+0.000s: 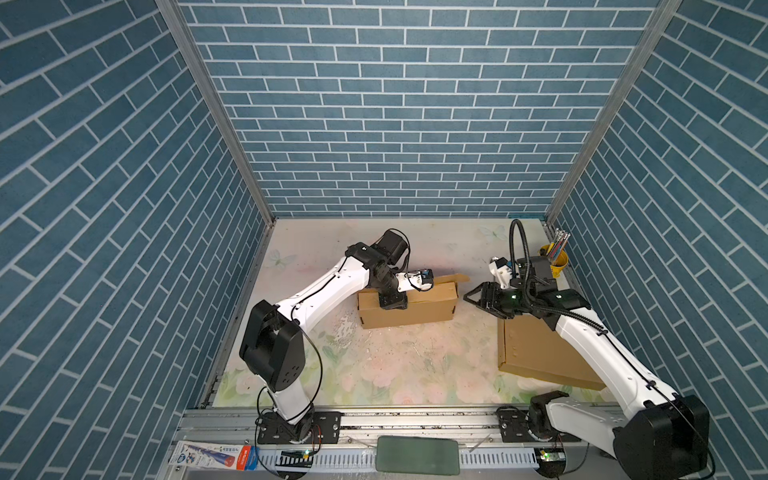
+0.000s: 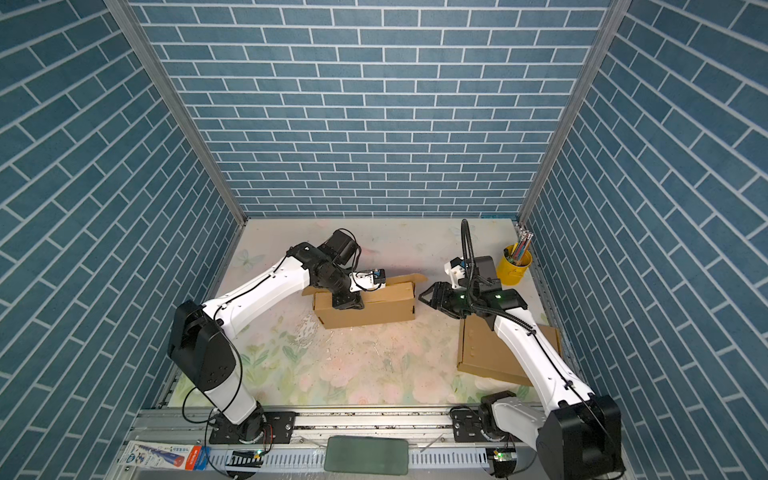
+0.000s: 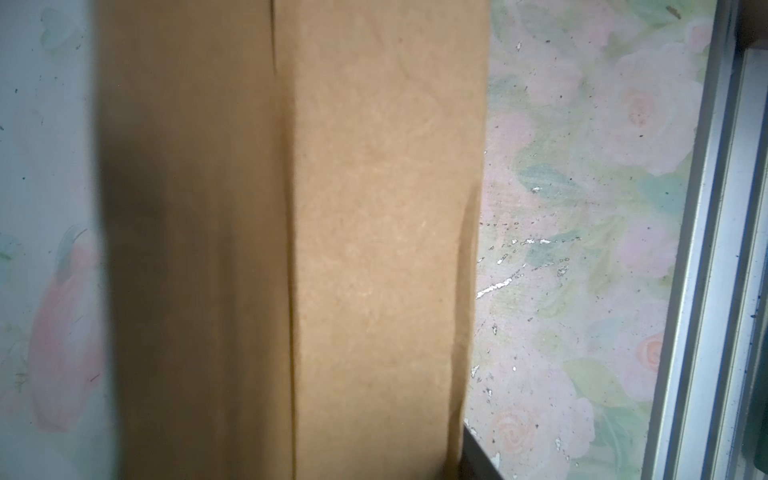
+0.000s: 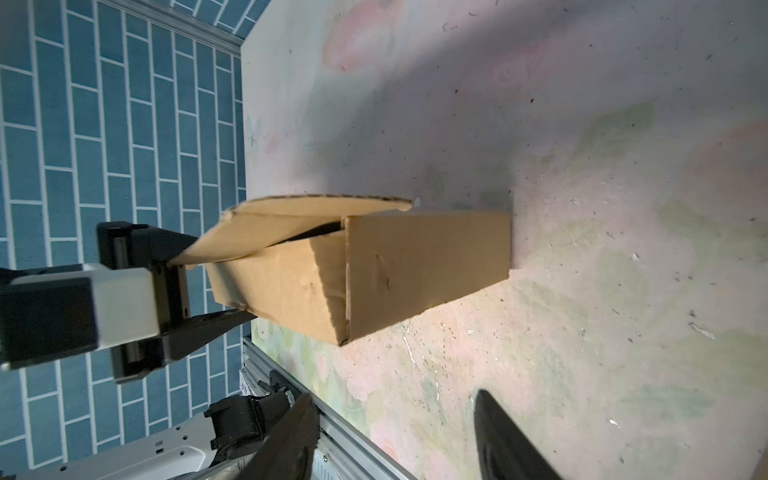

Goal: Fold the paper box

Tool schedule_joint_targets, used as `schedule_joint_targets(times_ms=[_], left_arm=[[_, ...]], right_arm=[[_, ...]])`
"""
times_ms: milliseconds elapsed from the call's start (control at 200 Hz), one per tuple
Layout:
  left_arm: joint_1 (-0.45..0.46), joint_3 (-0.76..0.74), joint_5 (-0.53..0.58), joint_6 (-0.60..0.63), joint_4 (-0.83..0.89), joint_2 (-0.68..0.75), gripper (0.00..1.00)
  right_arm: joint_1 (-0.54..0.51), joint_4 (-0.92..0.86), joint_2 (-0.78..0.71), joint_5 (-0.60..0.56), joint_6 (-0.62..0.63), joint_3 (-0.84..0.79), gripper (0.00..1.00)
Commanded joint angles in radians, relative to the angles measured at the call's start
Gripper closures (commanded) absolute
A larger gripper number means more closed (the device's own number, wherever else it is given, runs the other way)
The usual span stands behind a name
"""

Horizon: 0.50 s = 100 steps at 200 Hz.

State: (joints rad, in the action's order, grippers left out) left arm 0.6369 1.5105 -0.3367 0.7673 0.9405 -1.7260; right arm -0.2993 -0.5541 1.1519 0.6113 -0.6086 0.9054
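Blue brick-pattern walls (image 1: 395, 104) enclosed the floral table (image 1: 395, 365). The left gripper (image 1: 392, 302) clasped the cardboard box (image 1: 428, 309); the right gripper (image 4: 394, 395) stood open.

Both top views look down from high on the near side of the paper box (image 1: 415, 309), facing the back wall (image 1: 407, 124), and share the whole desk (image 1: 407, 361). The left wrist view sits blurringly close on the box (image 3: 374, 249). The right wrist view faces its end (image 4: 424, 266) from farther off, low over the desk.

Bright, even overhead light; left wrist view blurred
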Motion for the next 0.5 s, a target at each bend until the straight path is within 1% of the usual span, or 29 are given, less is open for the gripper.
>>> schedule_joint_targets(times_ms=[0,175,310,400,495], left_arm=[[-0.008,0.017,-0.022,0.022,0.119,-0.060,0.63],[-0.008,0.081,-0.031,0.045,0.148,-0.112,0.63],[-0.013,0.117,-0.033,0.057,0.168,-0.146,0.63],[-0.019,0.126,-0.038,0.061,0.174,-0.157,0.63],[-0.023,0.131,-0.045,0.061,0.173,-0.164,0.63]], right_arm=[[-0.021,0.021,0.050,-0.029,0.060,0.090,0.39],[-0.057,0.044,0.170,-0.007,0.061,0.188,0.40],[-0.066,0.021,0.226,-0.050,0.089,0.242,0.42],[-0.070,-0.001,0.251,-0.071,0.109,0.270,0.45],[-0.075,-0.016,0.266,-0.087,0.122,0.285,0.53]])
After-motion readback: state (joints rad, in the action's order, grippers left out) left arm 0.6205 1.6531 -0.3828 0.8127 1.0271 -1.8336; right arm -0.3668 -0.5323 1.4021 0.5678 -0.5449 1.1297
